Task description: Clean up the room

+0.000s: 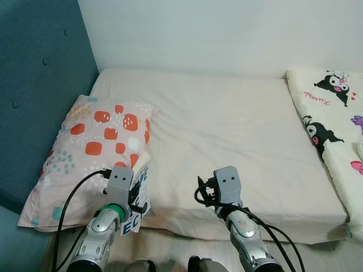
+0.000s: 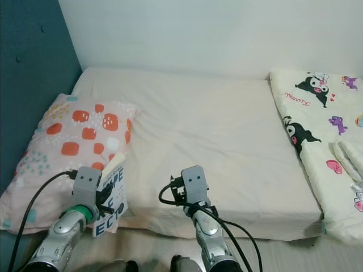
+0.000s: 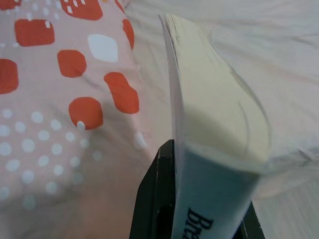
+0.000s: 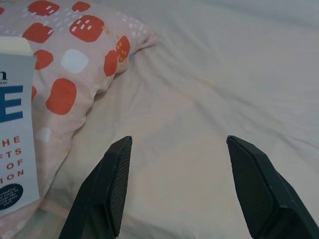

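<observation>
My left gripper (image 1: 136,190) is shut on a white paperback book (image 1: 140,195) with blue lettering, held upright over the near corner of the pink pillow (image 1: 93,141) with red spots. In the left wrist view the book's page edge (image 3: 214,109) stands between the black fingers (image 3: 157,194). My right gripper (image 4: 184,184) is open with nothing between its fingers, hovering over the near edge of the cream mattress (image 1: 227,124). The book's cover (image 4: 15,149) shows at the side of the right wrist view.
A teal padded headboard (image 1: 39,68) rises on the left. A cream quilt (image 1: 334,124) with cartoon prints lies along the bed's right side. A white wall (image 1: 227,28) backs the bed. Pale floor (image 1: 170,249) runs under the near edge.
</observation>
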Robot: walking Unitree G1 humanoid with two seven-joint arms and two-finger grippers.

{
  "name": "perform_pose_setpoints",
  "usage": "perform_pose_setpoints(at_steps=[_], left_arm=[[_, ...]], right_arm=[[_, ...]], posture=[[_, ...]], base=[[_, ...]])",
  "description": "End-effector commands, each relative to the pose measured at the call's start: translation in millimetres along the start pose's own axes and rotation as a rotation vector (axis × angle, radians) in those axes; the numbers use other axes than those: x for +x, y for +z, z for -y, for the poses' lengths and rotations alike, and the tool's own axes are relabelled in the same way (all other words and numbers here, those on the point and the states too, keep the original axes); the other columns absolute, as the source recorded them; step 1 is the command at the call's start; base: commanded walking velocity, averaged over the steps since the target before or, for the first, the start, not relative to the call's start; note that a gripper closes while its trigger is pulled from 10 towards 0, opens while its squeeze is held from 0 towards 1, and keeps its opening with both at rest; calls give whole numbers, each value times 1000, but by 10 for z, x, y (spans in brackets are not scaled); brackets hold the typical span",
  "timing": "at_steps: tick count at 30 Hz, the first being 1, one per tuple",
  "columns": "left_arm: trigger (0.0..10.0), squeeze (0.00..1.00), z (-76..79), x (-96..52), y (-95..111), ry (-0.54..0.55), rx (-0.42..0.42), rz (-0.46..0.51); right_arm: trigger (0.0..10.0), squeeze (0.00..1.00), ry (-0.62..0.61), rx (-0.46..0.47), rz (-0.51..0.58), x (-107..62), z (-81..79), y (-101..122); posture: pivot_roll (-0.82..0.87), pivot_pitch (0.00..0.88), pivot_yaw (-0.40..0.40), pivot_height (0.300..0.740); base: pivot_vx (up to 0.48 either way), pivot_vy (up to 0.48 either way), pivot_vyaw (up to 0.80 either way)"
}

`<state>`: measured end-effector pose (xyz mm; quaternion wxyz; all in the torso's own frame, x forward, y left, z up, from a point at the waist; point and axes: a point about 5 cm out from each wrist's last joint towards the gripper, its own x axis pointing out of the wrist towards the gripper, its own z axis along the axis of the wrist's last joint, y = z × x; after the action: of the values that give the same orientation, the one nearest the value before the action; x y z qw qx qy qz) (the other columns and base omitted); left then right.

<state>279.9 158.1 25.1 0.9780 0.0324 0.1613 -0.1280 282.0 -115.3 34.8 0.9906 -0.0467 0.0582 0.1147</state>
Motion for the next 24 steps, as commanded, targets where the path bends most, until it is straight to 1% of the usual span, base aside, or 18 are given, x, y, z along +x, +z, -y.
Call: perform_pose_setpoints(at_steps=[1,15,18,24], left_arm=[[10000,0,51,14,24,-24,1,7],[10000,0,87,17,46,-58,-1,20],[10000,0,105,17,52,-68,2,23],[10000,0,122,27,61,-75,2,26]], right_arm=[[10000,0,-13,18,-25,-45,24,-68],[10000,0,-14,16,-25,-56,35,-75],[10000,0,-14,15,-24,-54,42,-71],[10000,0,-17,16,-24,-53,50,-66]], posture=[[7,107,12,740],[5,99,9,740],[3,100,9,740],[0,102,9,740]], base=[[0,0,0],[0,0,0],[0,-359,0],[0,-480,0]])
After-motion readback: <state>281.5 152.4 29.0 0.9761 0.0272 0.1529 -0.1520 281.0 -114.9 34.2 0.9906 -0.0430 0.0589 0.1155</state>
